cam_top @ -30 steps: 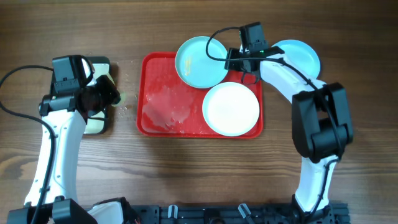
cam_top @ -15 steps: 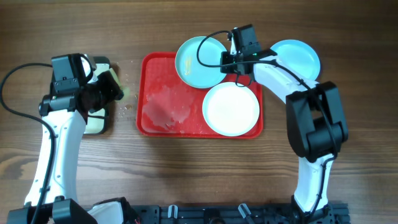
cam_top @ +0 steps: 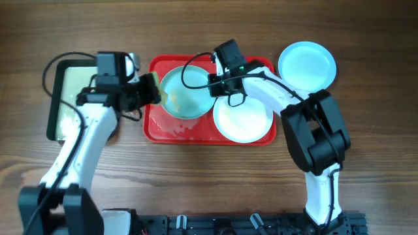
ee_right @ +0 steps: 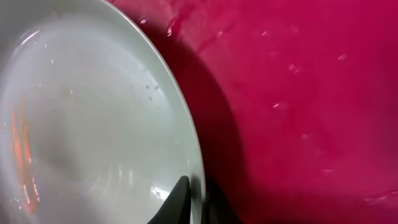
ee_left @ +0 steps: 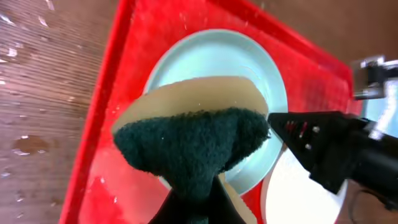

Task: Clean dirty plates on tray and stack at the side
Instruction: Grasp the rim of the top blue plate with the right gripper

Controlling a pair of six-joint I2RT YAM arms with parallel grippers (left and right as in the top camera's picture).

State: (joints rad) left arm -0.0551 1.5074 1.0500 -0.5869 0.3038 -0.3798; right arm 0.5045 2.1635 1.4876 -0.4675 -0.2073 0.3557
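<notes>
1. Overhead view puts the job at the scrubbing step. The left gripper [cam_top: 145, 93] is clamped on a sponge [ee_left: 193, 146] with a green scouring face and yellow foam. The sponge hangs over the left edge of the held aqua plate [cam_top: 186, 93], which lies in the upper left part of the red tray [cam_top: 264, 65].
2. The right gripper [cam_top: 217, 83] pinches that plate's right rim, and the right wrist view shows one finger on each side of it. I judge it is steadying the plate for the sponge. A dark shadow under the rim hints that this edge is lifted, but I cannot be sure.
3. The white plate [cam_top: 243, 116] sits on the tray's lower right, just beside the held one. A second aqua plate [cam_top: 307, 65] rests off the tray on the table [cam_top: 196, 176] at the upper right, well apart, with nothing stacked on it. That looks like the stacking spot, so two plates seem left to do.
4. The next move calls for pressing the yellow foam flat into the dish and wiping across the yellowish marks near its left side. The rim pinch must hold firm, because the tray looks slick.
5. The table is brown wood grain. Water drops [ee_left: 25, 146] lie left of the tray and a wet film covers the tray floor. A small black-rimmed tray [cam_top: 52, 104] sits at the far left. Nothing of the room beyond the table shows.
</notes>
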